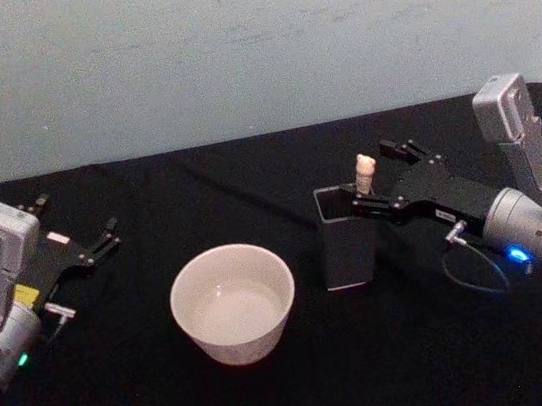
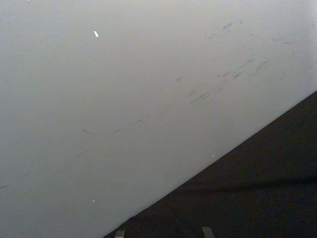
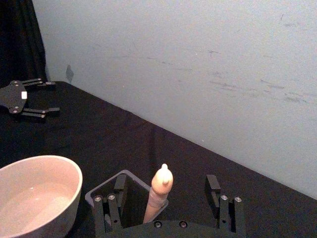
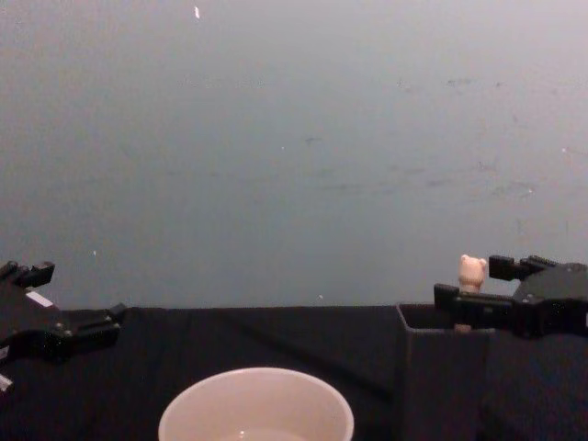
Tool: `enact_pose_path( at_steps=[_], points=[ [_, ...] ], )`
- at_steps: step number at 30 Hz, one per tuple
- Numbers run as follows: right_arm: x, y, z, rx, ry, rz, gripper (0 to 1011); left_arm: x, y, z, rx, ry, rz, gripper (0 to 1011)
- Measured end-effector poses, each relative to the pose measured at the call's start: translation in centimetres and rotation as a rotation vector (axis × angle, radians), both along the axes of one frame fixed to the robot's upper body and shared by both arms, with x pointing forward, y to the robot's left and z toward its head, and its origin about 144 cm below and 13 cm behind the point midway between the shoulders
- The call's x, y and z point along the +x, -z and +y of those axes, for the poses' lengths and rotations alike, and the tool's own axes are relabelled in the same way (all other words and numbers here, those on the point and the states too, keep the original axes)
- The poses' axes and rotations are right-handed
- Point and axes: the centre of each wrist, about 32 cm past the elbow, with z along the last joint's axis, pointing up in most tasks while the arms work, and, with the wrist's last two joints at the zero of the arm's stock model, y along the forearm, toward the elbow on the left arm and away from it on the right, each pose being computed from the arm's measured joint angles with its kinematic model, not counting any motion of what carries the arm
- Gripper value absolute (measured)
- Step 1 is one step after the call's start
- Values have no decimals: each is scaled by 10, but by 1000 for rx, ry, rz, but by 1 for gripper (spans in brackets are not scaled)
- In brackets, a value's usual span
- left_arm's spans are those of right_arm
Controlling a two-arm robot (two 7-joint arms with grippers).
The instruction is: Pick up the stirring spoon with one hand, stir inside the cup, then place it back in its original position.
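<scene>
One black cloth-covered table [image 1: 279, 404] stands against a pale grey wall [image 1: 229, 47]. On it are three things, one of each.

One wide, round, cream-white cup [image 1: 233, 304] sits near the middle, upright. Just to its right, not touching it, stands one small dark grey square-sided holder box [image 1: 346, 248], open at the top and narrower than the cup. One slim stirring spoon with a pale beige handle topped by a small bear head [image 1: 366, 171] stands upright in the holder, at its far right corner. The handle and bear head rise above the rim; the stem and bowl are hidden inside.

There are two black robot grippers, each with two fingers. The right gripper [image 1: 373, 176], on a silver wrist with a blue light, reaches in from the right at the holder's rim. Its fingers are spread wide, one on each side of the spoon handle, and grip nothing. The left gripper [image 1: 76, 215], with a green light on its wrist, rests at the table's left side, well apart from the cup, fingers also spread and holding nothing
</scene>
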Motion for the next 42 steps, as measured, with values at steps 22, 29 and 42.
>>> enact_pose_path(
  at_steps=[22, 29, 42],
  points=[
    [8, -1, 0, 17, -6, 25, 1000, 0, 0, 0, 0, 0, 0, 1001],
    [8, -1, 0, 17, -5, 24, 1000, 0, 0, 0, 0, 0, 0, 1001],
    [7, 0, 1, 16, -5, 23, 1000, 0, 0, 0, 0, 0, 0, 1001]
  ],
)
